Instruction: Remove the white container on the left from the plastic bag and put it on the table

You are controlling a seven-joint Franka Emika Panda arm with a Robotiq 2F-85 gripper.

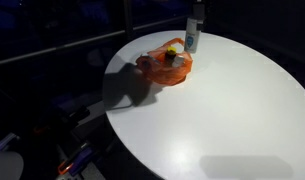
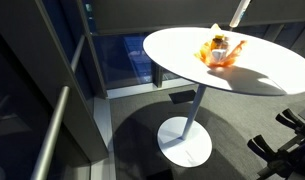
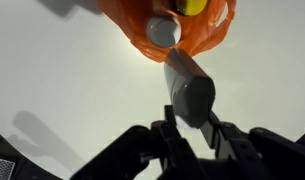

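Note:
An orange plastic bag lies on the round white table; it also shows in an exterior view and at the top of the wrist view. My gripper is shut on a white container and holds it outside the bag, well above the table beside the bag's edge. In an exterior view the held container hangs upright next to the bag under the gripper. A second white container and a yellow item stay inside the bag.
The table stands on a single white pedestal. Its curved edge runs close to the bag. Dark floor and a railing surround it.

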